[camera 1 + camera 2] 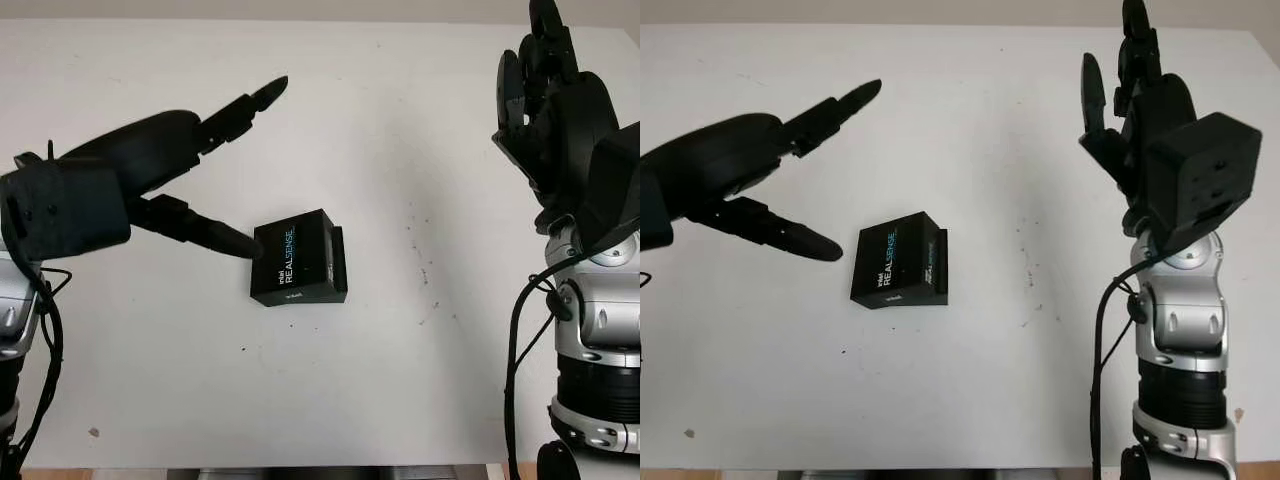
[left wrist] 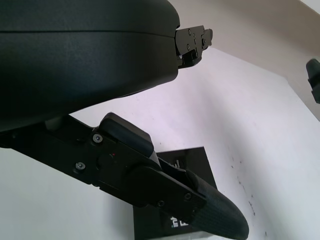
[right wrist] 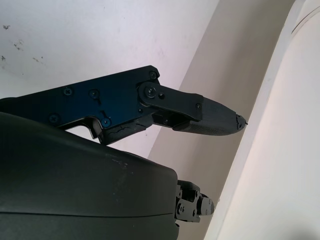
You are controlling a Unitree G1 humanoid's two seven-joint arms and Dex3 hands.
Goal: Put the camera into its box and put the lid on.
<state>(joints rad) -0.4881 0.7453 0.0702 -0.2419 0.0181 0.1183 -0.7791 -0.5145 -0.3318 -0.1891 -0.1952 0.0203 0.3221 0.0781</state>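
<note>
Now white desk [image 1: 400,120]; right hand [image 1: 1140,110] open, raised well off to the side; left hand [image 1: 150,190] open, lower fingertip just beside small black RealSense box [image 1: 298,262]. Likely light, rigid; grip opposite side walls.

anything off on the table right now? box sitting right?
The black box looks slightly off: its lid sits shifted, with a strip of the base showing along the side toward the right hand, so it seems not squared up. It also lies a bit skewed on the table. The left hand is open beside it.
</note>
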